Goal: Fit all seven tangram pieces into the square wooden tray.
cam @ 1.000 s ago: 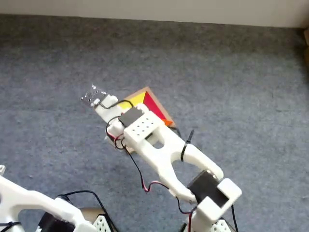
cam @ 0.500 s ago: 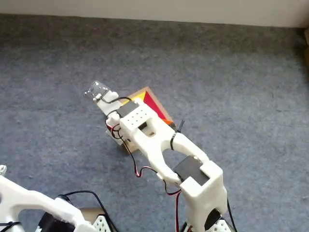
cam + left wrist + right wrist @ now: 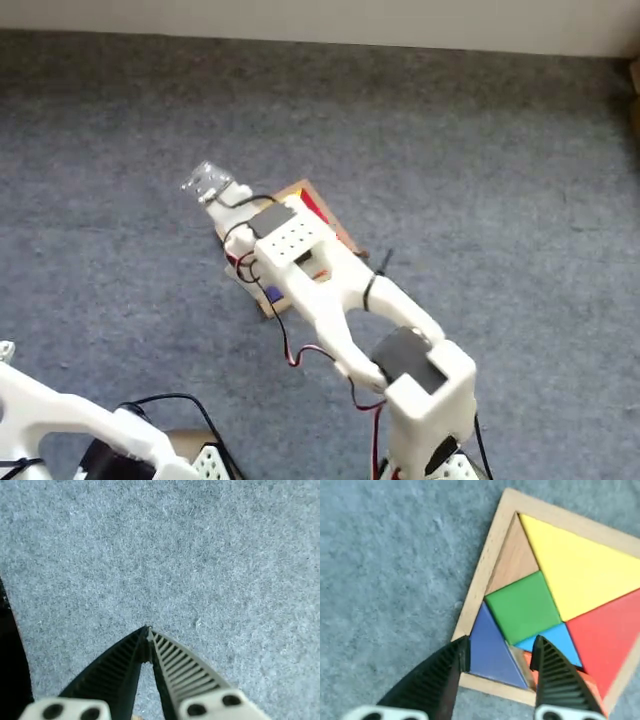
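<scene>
the tangram pieces (image 3: 570, 582) are seen lying in the square wooden tray (image 3: 494, 552), which is set flat on the grey carpet (image 3: 385, 565). a big yellow triangle (image 3: 585, 560), a big red triangle (image 3: 605, 635), a green square (image 3: 522, 607), a dark blue triangle (image 3: 487, 652) and a light blue piece (image 3: 552, 640) are packed edge to edge. a bit of an orange piece (image 3: 592, 689) is seen by the red one. a bare wood-coloured triangle (image 3: 515, 555) is seen next to the green square, and it cannot be told if it is a piece or a gap not yet filled. the right claw (image 3: 501, 639) is held over the dark blue triangle, its two fingers wide apart and nothing held between them. the left claw (image 3: 148, 630) is pressed shut with nothing in it, over bare carpet. the pieces are judged to be thin, light, hard and smooth, so they would likely be slid or tipped by a small push. where they lie snug in the tray, little edge is left to be gripped. a loose piece is best taken by two facing side edges, low down, and pinched gently so it is not flicked out.
</scene>
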Action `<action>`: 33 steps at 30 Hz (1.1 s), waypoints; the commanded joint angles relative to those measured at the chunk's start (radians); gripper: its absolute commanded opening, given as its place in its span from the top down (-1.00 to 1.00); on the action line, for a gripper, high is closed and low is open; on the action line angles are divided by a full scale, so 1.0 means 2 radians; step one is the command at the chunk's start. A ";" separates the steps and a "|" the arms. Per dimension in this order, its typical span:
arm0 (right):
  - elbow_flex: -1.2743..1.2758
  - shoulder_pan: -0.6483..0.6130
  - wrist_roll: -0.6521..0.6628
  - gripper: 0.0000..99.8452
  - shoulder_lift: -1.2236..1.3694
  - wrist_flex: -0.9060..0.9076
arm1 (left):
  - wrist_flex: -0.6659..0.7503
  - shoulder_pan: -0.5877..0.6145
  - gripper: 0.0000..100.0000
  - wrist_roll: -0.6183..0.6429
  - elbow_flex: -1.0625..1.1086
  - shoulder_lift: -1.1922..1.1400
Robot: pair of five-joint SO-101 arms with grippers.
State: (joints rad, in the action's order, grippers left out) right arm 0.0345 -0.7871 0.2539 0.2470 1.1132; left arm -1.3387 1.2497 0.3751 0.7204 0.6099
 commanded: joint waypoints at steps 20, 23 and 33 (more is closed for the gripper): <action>0.067 0.185 0.004 0.92 -0.011 -0.102 | 0.006 -0.063 0.99 0.000 0.012 0.015; 0.069 0.161 0.004 0.92 0.010 -0.102 | 0.006 -0.063 0.99 0.000 0.012 0.015; 0.066 0.138 0.004 0.92 0.007 -0.066 | 0.006 -0.063 0.99 0.000 0.012 0.012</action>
State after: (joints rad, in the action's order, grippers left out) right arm 0.1757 -0.4849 0.2539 0.2854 0.9582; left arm -1.3357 1.1454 0.3751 0.7495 0.6130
